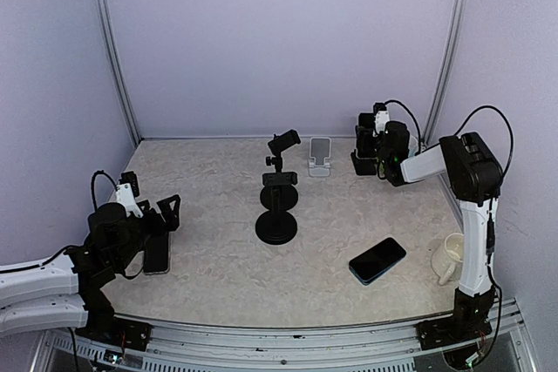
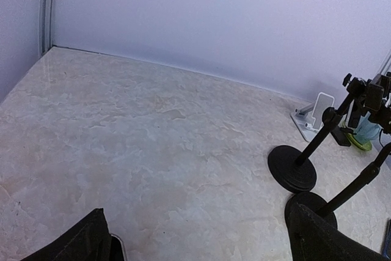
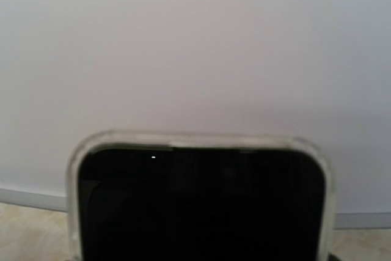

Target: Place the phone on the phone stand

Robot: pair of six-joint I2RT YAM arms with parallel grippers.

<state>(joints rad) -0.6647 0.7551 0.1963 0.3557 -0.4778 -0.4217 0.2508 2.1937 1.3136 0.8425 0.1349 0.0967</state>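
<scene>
A dark phone in a clear case (image 3: 201,206) fills the lower right wrist view, upright against the back wall. My right gripper (image 1: 366,145) is at the back right and seems shut on its sides; its fingers are hidden. A white phone stand (image 1: 320,156) stands just left of it and also shows in the left wrist view (image 2: 317,113). My left gripper (image 1: 166,213) is open at the front left, low over a second phone (image 1: 157,254) lying flat. A third, blue-edged phone (image 1: 377,260) lies at the front right.
Two black tall clamp stands with round bases (image 1: 277,226) stand mid-table; both bases show in the left wrist view (image 2: 292,168). A white mug (image 1: 449,259) sits at the right edge by the right arm's base. Walls close in the table.
</scene>
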